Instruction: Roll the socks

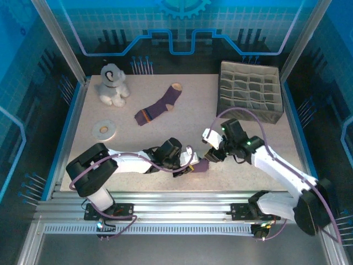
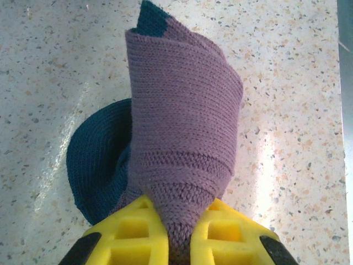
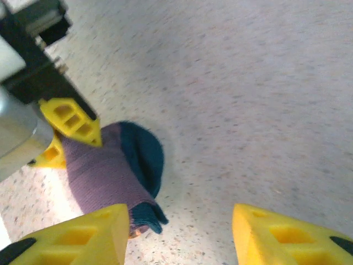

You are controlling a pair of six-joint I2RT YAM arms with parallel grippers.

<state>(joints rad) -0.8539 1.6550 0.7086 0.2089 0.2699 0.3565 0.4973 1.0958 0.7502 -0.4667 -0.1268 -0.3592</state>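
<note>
Left tool [image 2: 179,223] pinched tight on rolled navy-toed sock [image 2: 182,110], right tool [image 3: 179,234] half-spread — empty — just beside it.

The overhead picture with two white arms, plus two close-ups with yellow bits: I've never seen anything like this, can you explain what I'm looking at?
These are two robot arms bolted to the near edge of a table, each ending in a two-finger claw with yellow tips. The overhead picture comes from a fixed camera above and behind them; each close-up comes from a camera on one wrist, looking past its own claw. The left claw is shut on a bundled purple sock with navy parts. The right claw stands open just beside it, holding nothing. Farther back lie a second purple sock, flat, a grey plush toy, a white ring and a grey divided box.
</note>
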